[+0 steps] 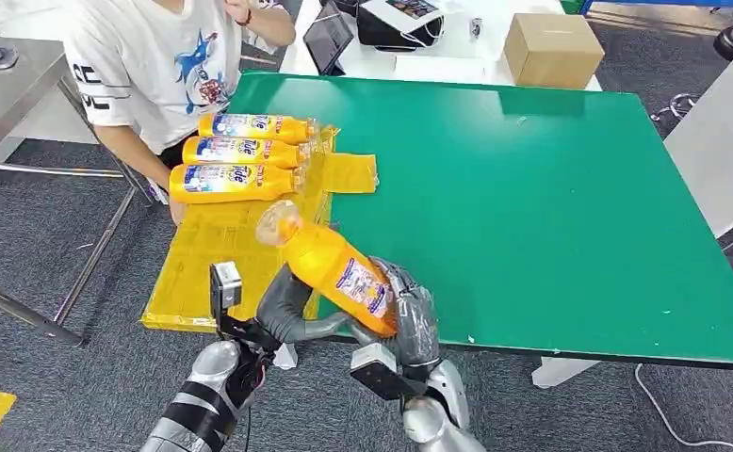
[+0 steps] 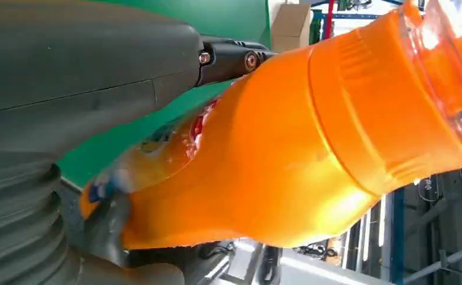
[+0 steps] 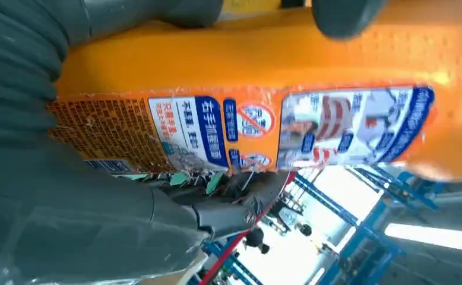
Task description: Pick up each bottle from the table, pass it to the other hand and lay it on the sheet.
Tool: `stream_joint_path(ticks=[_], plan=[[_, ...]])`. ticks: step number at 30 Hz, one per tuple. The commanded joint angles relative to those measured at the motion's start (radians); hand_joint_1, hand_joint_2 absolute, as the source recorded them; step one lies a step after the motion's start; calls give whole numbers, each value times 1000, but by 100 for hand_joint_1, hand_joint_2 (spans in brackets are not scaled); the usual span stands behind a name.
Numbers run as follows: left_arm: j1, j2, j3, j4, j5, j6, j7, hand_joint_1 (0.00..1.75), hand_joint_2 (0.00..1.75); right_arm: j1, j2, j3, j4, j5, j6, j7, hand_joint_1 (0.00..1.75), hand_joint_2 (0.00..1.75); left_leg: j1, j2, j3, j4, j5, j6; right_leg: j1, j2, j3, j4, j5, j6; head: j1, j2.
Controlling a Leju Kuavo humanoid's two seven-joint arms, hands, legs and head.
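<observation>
Spanning most of the head view, a green table [image 1: 551, 207] is recorded, with a cardboard box [image 1: 551, 49] on the white surface beyond its far edge.

A yellow sheet [image 1: 212, 264] is laid over the table's near-left corner; a person in a white shirt [image 1: 151, 56] is seated just behind it.

Three orange bottles [image 1: 236, 153] are listed lying side by side on the sheet's far part, caps toward the table's middle.

A fourth orange bottle [image 1: 334, 268] is held in the air over the sheet's near edge, tilted, its clear cap [image 1: 276, 224] pointing up and toward the three.

The right hand [image 1: 410, 315] is wrapped round the bottle's labelled base end. The left hand [image 1: 283, 301] is cupped against the body below the neck, thumb and fingers on either side of it; it is open, not clamped.

Stage judged: hand-over under way, both hands on one bottle.

Risks noted: a smooth, tapering body may slip if the right hand is released before the left is firm; a drop at this point could strike the table's edge or roll off the sheet.
</observation>
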Motion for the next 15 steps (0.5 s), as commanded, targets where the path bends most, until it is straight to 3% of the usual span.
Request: stream_joint_path(ticks=[1,7,15], plan=[[-46,36,-34,67,4,2,2,0,175,-52,-10,47,119,-6,-8,-2,175,175,1,1,4,-1,-1,-1,1,2,3,-1,0,-1,0,0],[-46,38,-41,67,10,-8,4,0,175,-53,-6,58,130,-24,23,-2,175,175,1,1,4,-1,-1,-2,1,2,4,-1,-1,-2,0,0],[-45,40,-86,71,37,-42,14,0,175,-97,39,136,269,-7,28,-2,175,175,1,1,5,-1,-1,-2,1,2,4,-1,-1,-2,0,0]])
